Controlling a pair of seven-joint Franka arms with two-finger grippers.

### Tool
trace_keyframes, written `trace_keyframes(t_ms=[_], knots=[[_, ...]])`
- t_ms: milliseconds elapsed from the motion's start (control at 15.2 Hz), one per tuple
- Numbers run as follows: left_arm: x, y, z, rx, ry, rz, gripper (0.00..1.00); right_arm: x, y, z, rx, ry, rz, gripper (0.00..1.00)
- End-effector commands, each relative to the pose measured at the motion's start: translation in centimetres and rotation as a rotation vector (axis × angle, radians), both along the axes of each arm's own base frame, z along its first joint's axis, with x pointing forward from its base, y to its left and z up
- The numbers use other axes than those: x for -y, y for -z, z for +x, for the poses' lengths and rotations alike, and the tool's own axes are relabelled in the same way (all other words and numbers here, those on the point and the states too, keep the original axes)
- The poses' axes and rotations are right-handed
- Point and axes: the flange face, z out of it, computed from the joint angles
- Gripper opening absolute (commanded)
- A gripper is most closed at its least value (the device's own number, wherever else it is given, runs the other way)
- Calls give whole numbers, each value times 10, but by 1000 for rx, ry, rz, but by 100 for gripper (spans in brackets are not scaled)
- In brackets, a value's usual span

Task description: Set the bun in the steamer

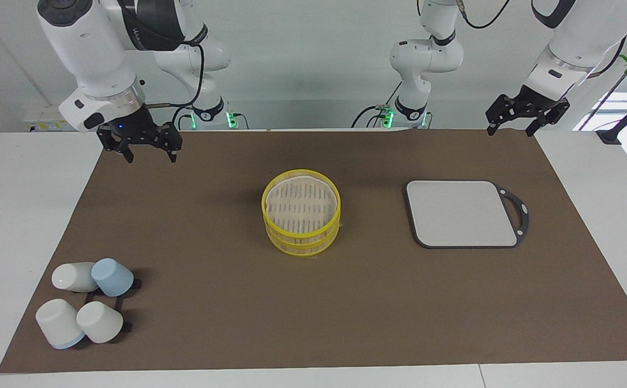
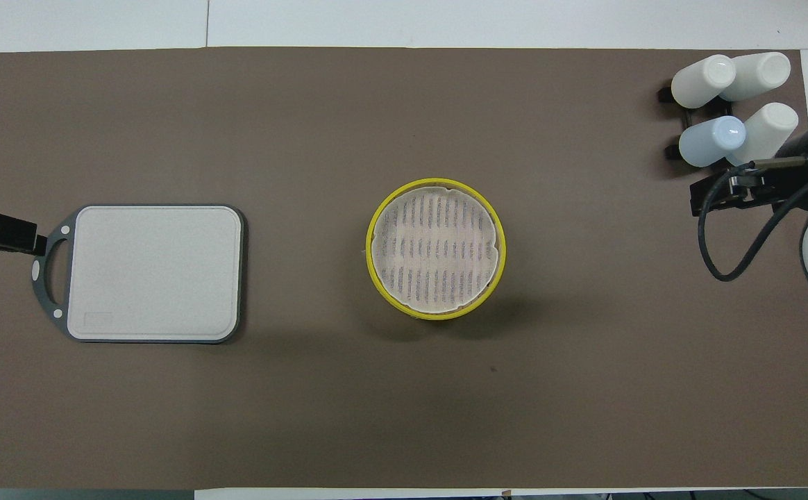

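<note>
No bun anywhere on the bench, in either view! The steamer sits mid-bench, nothing lying on its slatted floor. The right pincer hovers over the bench's right-hand side with jaws spread and nothing between them. The left pincer does likewise on the left, waiting. I'd expect the bun to be light, soft and squashable, so grip it gently across its middle. The facing view shows stacked yellow tiers; from overhead there is only one ring.
</note>
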Motion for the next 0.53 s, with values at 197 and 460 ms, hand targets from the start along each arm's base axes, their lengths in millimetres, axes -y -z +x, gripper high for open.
trace_keyframes(t_ms=[197,460], knots=[[-3,-1,-4,3,6,-15,100,-4,2,-5,5,-21,13,100],[-2,-1,-4,3,5,-15,100,-4,1,-4,9,-35,26,100]])
